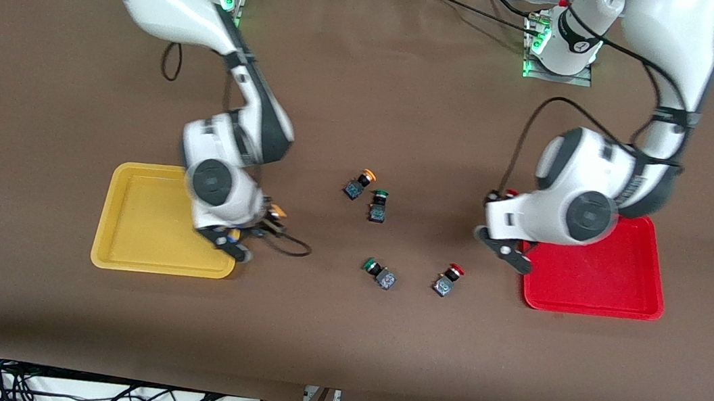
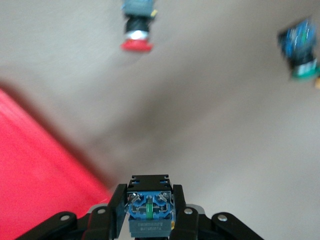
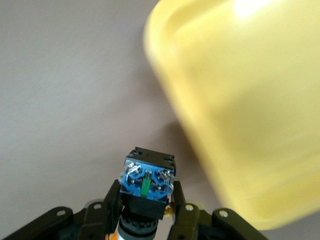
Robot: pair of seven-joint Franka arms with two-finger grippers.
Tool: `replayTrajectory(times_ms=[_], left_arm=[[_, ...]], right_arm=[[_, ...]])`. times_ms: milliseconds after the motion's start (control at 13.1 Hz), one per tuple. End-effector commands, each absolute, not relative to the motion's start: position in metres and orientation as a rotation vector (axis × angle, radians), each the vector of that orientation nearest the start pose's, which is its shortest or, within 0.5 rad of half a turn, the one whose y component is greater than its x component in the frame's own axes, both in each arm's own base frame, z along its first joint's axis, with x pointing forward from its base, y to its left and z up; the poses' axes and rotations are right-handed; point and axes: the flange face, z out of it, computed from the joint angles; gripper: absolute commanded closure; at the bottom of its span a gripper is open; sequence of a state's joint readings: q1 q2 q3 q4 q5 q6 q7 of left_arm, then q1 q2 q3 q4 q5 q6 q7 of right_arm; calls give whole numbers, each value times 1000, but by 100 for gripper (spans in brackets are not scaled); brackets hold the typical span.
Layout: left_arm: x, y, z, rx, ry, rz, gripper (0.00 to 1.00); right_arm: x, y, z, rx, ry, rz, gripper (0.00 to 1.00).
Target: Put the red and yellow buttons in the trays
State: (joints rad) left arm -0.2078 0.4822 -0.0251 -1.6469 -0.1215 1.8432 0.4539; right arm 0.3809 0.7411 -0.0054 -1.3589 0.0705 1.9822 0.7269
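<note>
My right gripper is shut on a yellow-capped button over the table, just beside the yellow tray at the edge toward the table's middle; the tray also shows in the right wrist view. My left gripper is shut on a red-capped button over the table, beside the red tray, whose corner shows in the left wrist view. On the table lie a second yellow button and a second red button, which the left wrist view also shows.
Two green-capped buttons lie on the brown cloth: one beside the loose yellow button, the other beside the loose red button. One green button shows in the left wrist view. Both trays hold nothing.
</note>
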Motion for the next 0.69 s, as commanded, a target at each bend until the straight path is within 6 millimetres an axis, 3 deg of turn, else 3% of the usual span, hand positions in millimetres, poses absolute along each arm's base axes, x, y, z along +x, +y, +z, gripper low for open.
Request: replayTrajectory(times_ms=[0,229,305,381,458,534,610], left_arm=[[629,-84,296,-3022,1439,465,100],[626,-39,250,-2875,1727,508,100],[621,-30,238,-2817,1777,472,100],[613,-25,230,-2805,1790,446,93],[609,-28,232,-2795,1795,413,31],[610,-33,242,-2793,1792,394,0],[614,-42,256,-2812,1770,383,0]], right_arm=[[683,185,282,-3124,360,341,100],[682,84,231,-3106,264,477,100],[680,64,217,-3096,232,492,100],[678,52,210,-3089,197,500,100],[675,39,202,-3085,175,503,100],[674,25,195,-3079,185,504,91],[674,24,196,-3077,189,502,13]])
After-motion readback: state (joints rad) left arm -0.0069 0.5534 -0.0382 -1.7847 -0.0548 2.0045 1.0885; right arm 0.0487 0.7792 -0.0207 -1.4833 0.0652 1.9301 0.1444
